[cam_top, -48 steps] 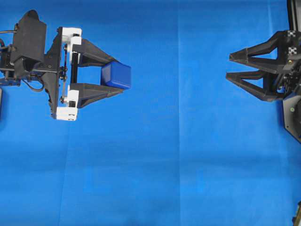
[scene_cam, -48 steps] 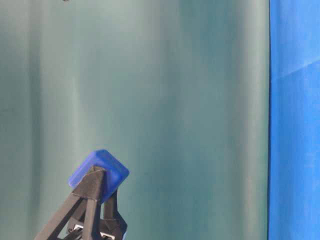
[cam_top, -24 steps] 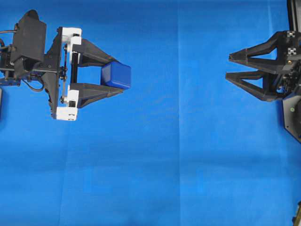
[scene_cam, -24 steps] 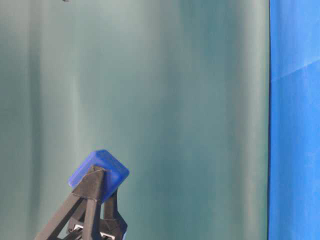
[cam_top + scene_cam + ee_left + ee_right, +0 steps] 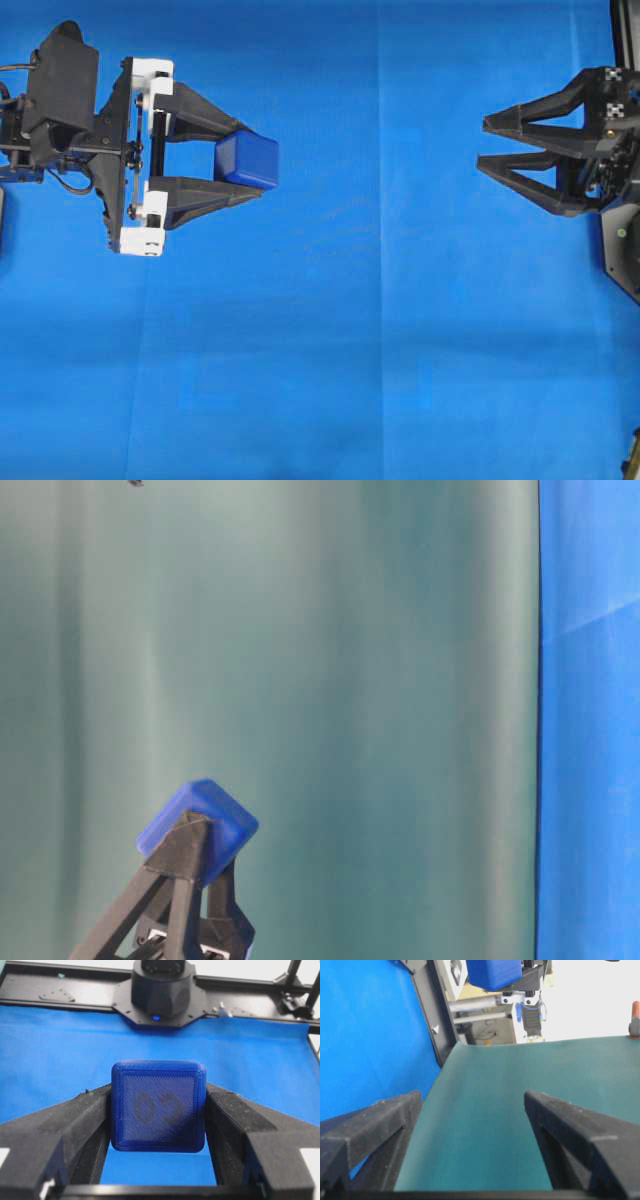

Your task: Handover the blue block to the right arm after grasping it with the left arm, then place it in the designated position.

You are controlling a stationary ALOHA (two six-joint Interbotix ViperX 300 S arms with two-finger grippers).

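You have the blue block point(image 5: 247, 160) pinched in the left gripper point(image 5: 245, 162), one black finger pressed against each of two opposite sides, with the block sitting right at the fingertips. In the overhead view this puts the block on the left side of the scene, held above the blue cloth point(image 5: 380, 330), with the left arm point(image 5: 60, 100) reaching in from the left edge. From the left wrist camera you see the block point(image 5: 159, 1106) square on, filling the gap between the fingers point(image 5: 75, 1125), its near face carrying a faint raised marking. The table-level view shows the block point(image 5: 198, 825) tilted on a corner atop the finger tips, against the green backdrop point(image 5: 350, 680). Your right gripper point(image 5: 482, 143) waits on the right side of the overhead view, well apart from the block, its jaws spread wide with nothing between them. Its wrist camera shows the two fingers point(image 5: 370, 1130) parted, and the block point(image 5: 494, 974) far off at the top of that view.
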